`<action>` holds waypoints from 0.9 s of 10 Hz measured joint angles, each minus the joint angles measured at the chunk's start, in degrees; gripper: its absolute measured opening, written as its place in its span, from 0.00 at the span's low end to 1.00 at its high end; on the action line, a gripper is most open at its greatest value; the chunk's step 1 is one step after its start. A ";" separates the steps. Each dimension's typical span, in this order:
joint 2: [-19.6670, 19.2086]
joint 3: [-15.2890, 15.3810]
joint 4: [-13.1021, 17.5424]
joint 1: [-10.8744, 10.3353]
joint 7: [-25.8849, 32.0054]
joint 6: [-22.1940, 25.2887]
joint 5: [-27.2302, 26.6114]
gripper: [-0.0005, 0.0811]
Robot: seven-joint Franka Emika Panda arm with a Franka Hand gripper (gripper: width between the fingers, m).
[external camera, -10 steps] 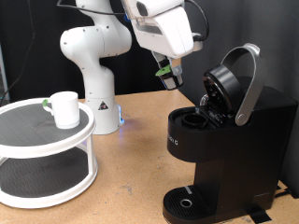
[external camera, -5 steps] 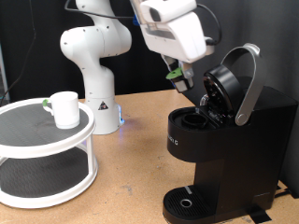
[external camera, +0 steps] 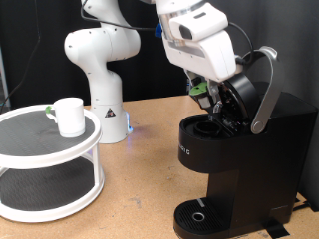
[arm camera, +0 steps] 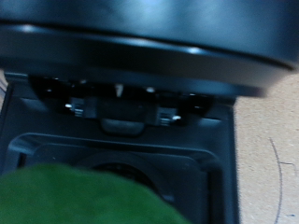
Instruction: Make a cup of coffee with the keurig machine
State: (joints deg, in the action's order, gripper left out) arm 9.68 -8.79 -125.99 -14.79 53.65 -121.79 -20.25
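The white robot arm's tool (external camera: 204,93) is hanging just above the open brew chamber (external camera: 207,126) of the black boxy keurig machine (external camera: 239,159), whose hinged lid with the silver-grey handle band (external camera: 265,88) is standing raised. Something small and green is showing at the tool's tip in the exterior view, and the wrist view is showing a blurred green round top (arm camera: 79,196) in the foreground with the dark chamber opening (arm camera: 121,140) behind it. The tool appears to be gripping this green-topped pod, its fingers drawn in narrowly around it, though the fingers themselves are not showing clearly.

Judgement: the step in hand is loading the pod into the machine. Seating it is calling for a centred, level descent into the chamber recess, clear of the raised lid.

The small plain white cylindrical cup (external camera: 69,116) is standing on the top tier of the round white two-tier stand (external camera: 45,169) at the exterior view's left, well apart from the machine. The round drip base (external camera: 202,216) is carrying no cup. The stand and machine are resting on the brown counter (external camera: 140,189).
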 joint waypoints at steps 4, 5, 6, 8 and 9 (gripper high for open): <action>-0.12 0.97 -2.78 0.00 -0.01 -2.94 0.59 0.57; -0.27 1.16 -3.41 0.00 -0.18 -3.99 0.94 0.57; -0.55 1.37 -4.03 0.00 -0.69 -5.19 1.46 0.57; -1.28 1.90 -5.08 0.00 -1.55 -7.43 2.29 0.57; -1.73 2.16 -5.42 0.00 -1.62 -8.42 2.31 0.57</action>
State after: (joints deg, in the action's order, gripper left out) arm 7.95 -6.63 -131.41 -14.79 52.02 -130.20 -17.94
